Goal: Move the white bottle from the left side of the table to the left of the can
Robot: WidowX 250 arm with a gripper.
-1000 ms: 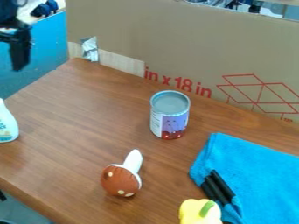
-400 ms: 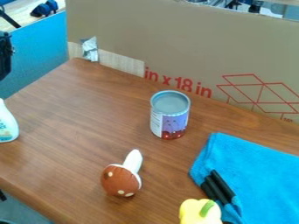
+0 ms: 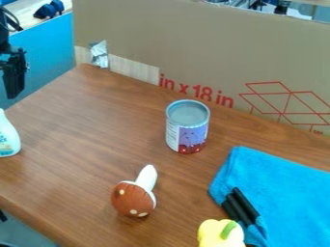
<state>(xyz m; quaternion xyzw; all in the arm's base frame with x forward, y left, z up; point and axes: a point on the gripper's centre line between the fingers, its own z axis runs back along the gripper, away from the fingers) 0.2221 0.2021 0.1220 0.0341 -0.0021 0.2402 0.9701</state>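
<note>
Camera view: one, set above the wooden table [image 3: 97, 140], near, slanting down toward cardboard [image 3: 206, 48] across the upper frame.

One can [image 3: 187, 126], one toy mushroom [image 3: 134, 197], one bottle [image 3: 7, 136], one blue cloth [image 3: 283, 193], two black sticks [image 3: 240, 206].

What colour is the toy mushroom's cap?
The cap is reddish brown with pale spots, as the camera view shows.

Robot arm [image 3: 5, 46], upper left edge of frame: black throughout, blocky in outline. Thin dark cables loop at its top. Claw [image 3: 14, 82]: black, narrow and elongated, with small angular protrusions above.
</note>
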